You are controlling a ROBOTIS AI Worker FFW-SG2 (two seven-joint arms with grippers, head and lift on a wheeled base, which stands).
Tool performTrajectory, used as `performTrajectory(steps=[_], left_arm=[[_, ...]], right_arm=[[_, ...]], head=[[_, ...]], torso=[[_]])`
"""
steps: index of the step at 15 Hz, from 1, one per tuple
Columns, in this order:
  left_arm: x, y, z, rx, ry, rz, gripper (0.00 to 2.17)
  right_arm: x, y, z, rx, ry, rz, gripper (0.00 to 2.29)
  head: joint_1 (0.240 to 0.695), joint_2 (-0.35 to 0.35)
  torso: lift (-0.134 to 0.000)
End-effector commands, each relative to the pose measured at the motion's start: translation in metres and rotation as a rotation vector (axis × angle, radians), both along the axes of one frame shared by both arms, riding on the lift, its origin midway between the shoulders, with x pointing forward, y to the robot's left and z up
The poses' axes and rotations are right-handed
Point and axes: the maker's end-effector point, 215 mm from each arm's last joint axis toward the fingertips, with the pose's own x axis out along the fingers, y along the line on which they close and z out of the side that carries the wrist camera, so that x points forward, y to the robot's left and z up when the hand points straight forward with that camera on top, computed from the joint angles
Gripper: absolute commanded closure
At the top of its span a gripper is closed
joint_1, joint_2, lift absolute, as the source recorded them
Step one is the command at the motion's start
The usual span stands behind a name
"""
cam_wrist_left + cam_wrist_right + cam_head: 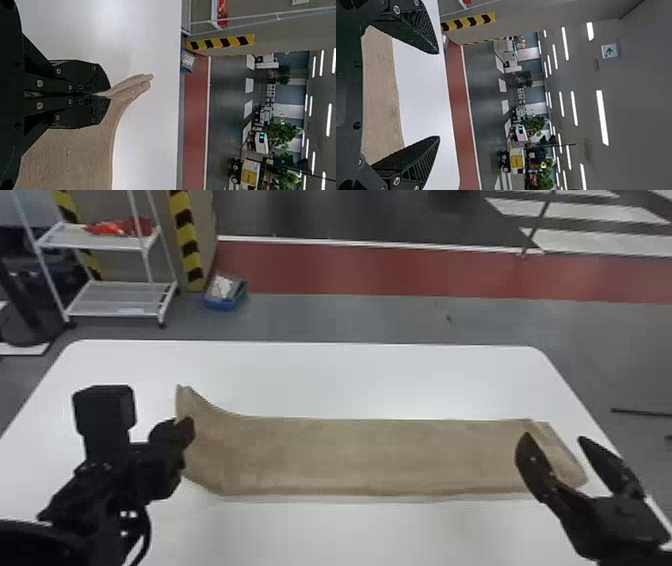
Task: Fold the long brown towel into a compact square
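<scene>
My left gripper (110, 95) pinches the towel's left end (210, 435); my right gripper (554, 435) gapes empty at its other, by the table's right edge (571, 397). Likely a crosswise fold: next, carry left over right.

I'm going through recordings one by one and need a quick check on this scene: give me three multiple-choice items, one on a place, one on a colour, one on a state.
1. Where does the left gripper hold the towel?
A) At its middle
B) At its left end
C) At its right end

2. What colour is the bin on the floor beyond the table?
A) Green
B) Orange
C) Blue

3. How do the right gripper's fingers stand?
A) Spread apart
B) Closed on the towel
C) Pressed together

Key:
1: B, the left wrist view shows cloth between its fingers, and the head view puts it at that end.
2: C, its side is blue in the head view.
3: A, the right wrist view shows a wide gap between them.
</scene>
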Motion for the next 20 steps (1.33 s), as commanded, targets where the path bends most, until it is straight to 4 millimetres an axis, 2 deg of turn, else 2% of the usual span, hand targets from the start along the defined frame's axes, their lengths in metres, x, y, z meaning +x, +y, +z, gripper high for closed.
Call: performTrajectory(steps=[1, 3, 4, 5, 6, 7, 8, 10, 12, 14, 15, 17, 20], left_arm=[[-0.009, -0.057, 0.034, -0.003, -0.039, -0.067, 1.89], [-0.002, -0.115, 0.071, 0.017, -0.118, -0.104, 1.89], [-0.001, -0.147, 0.083, 0.041, -0.146, -0.132, 1.89], [-0.002, -0.175, 0.082, 0.067, -0.152, -0.144, 1.89], [-0.004, -0.198, 0.074, 0.086, -0.141, -0.154, 1.89], [-0.006, -0.219, 0.066, 0.097, -0.127, -0.166, 1.89], [-0.007, -0.229, 0.044, 0.132, -0.094, -0.179, 1.89], [-0.002, -0.243, -0.003, 0.214, -0.044, -0.214, 1.83], [0.005, -0.269, -0.020, 0.189, -0.076, -0.252, 1.43], [-0.001, -0.295, -0.029, 0.136, -0.071, -0.326, 0.00], [-0.002, -0.303, -0.023, 0.105, -0.086, -0.342, 0.00], [-0.003, -0.305, -0.008, 0.076, -0.111, -0.337, 0.03], [-0.005, -0.281, 0.005, 0.041, -0.122, -0.274, 0.03]], right_arm=[[0.007, -0.009, 0.006, -0.024, -0.018, -0.011, 0.13], [0.013, -0.026, 0.011, -0.056, -0.038, -0.060, 0.13], [0.017, -0.035, 0.017, -0.084, -0.062, -0.082, 0.13], [0.023, -0.044, 0.018, -0.095, -0.068, -0.093, 0.13], [0.027, -0.055, 0.018, -0.098, -0.071, -0.113, 0.13], [0.031, -0.065, 0.021, -0.094, -0.082, -0.143, 0.13], [0.034, -0.078, 0.024, -0.087, -0.097, -0.176, 0.13], [0.045, -0.103, 0.017, -0.074, -0.089, -0.218, 0.13], [0.048, -0.110, 0.014, -0.070, -0.088, -0.232, 0.13], [0.052, -0.108, 0.014, -0.064, -0.091, -0.230, 0.13], [0.053, -0.107, 0.011, -0.061, -0.084, -0.227, 0.13], [0.059, -0.099, 0.007, -0.052, -0.078, -0.213, 0.13], [0.067, -0.074, -0.009, -0.038, -0.040, -0.170, 0.13]], head=[[0.695, -0.150], [0.695, -0.206], [0.695, -0.239], [0.695, -0.307], [0.695, -0.345], [0.695, -0.350], [0.695, -0.350], [0.695, -0.350], [0.695, -0.350], [0.695, -0.350], [0.695, -0.350], [0.695, -0.350], [0.695, -0.350]], torso=[[-0.115], [-0.115], [-0.115], [-0.115], [-0.115], [-0.115], [-0.115], [-0.115], [-0.115], [-0.115], [-0.115], [-0.115], [-0.115]])
